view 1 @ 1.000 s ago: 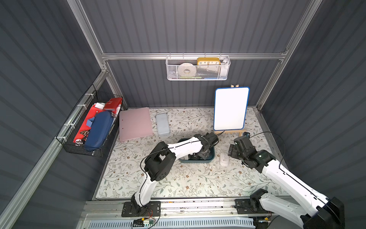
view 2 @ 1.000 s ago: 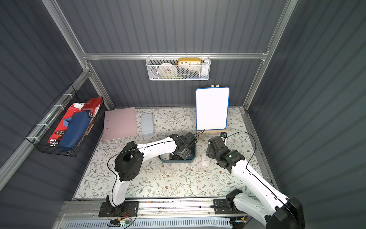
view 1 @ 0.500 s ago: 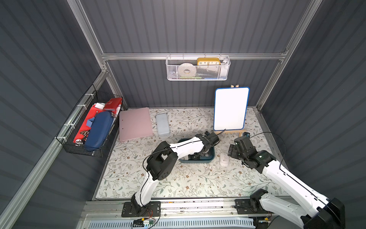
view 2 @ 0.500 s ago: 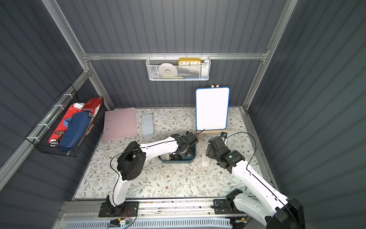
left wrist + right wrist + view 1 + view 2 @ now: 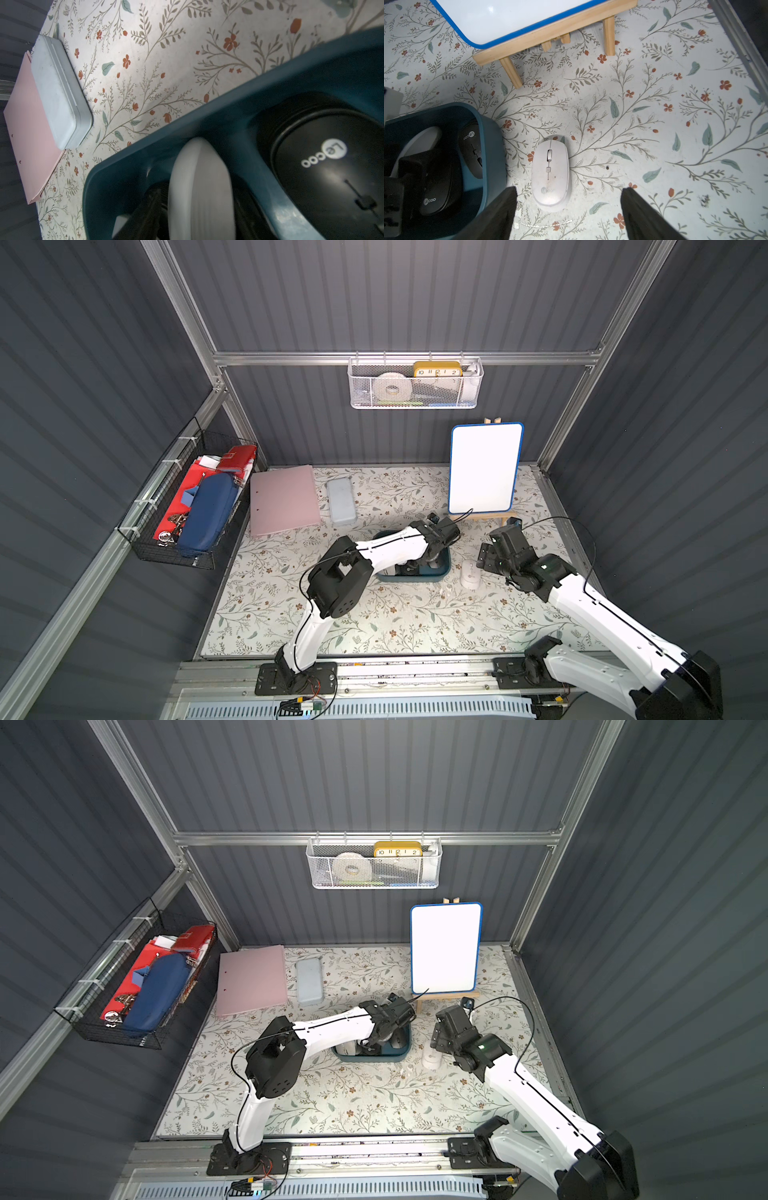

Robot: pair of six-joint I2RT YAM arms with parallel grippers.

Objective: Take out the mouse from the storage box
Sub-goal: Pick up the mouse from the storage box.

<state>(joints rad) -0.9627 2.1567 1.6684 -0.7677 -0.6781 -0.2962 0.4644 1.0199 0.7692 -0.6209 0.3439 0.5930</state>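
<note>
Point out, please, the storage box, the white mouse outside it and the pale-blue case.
storage box [image 5: 495, 149], right wrist view, outer wall.
white mouse [image 5: 550, 174], right wrist view, its back.
pale-blue case [image 5: 60, 91], left wrist view, lid.

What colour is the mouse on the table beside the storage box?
White; the mouse shows best in the right wrist view.

Both top views look steeply down from high at the front toward the ribbed grey back wall [image 5: 415, 302], covering the whole floral-printed tabletop [image 5: 415, 614]; the left wrist camera sits very close inside the dark teal rounded plastic storage box [image 5: 207, 120]; the right wrist camera looks down from farther off beside it; all four share that box.
</note>
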